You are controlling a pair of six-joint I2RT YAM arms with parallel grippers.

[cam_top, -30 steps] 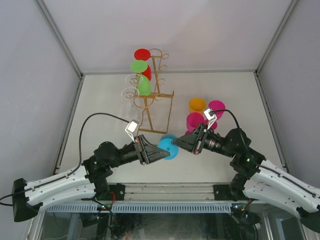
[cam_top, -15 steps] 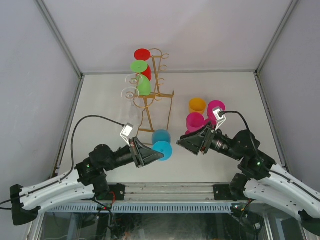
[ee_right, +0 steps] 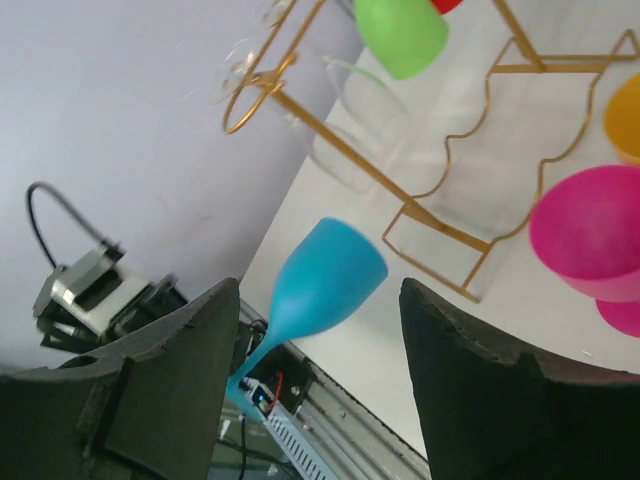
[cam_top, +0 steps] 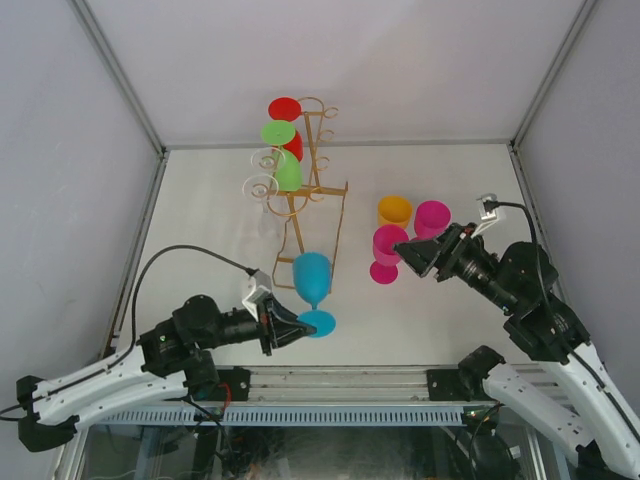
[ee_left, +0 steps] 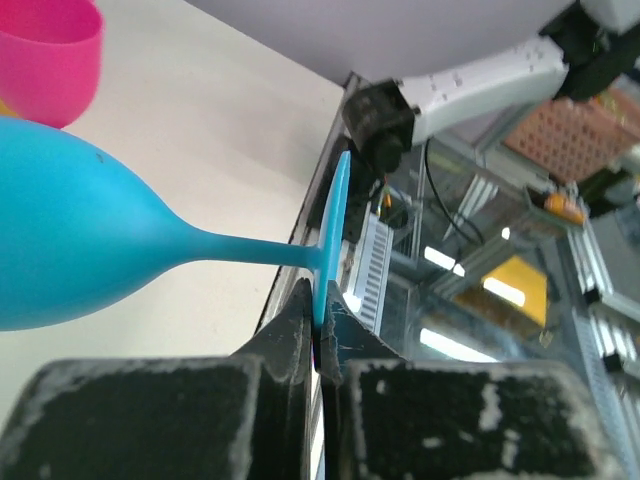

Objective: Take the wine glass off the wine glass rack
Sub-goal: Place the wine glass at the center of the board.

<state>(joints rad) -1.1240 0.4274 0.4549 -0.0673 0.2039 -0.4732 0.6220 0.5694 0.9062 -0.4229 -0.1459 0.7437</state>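
Note:
The blue wine glass is off the rack, in front of the rack's base. My left gripper is shut on the edge of its round foot, and its stem and bowl reach away from the fingers. The gold wire wine glass rack stands at the back left with red, green and clear glasses hanging on it. My right gripper is open with nothing in it, well right of the blue glass, which shows far off between its fingers.
An orange glass and two magenta glasses stand on the table just left of the right gripper. The rack's rectangular base loop lies behind the blue glass. The metal front rail runs along the near table edge.
The right gripper opened, let go of the blue glass and drew back to the right. The left gripper shut on the foot and pulled back, and the bowl swung toward the rack.

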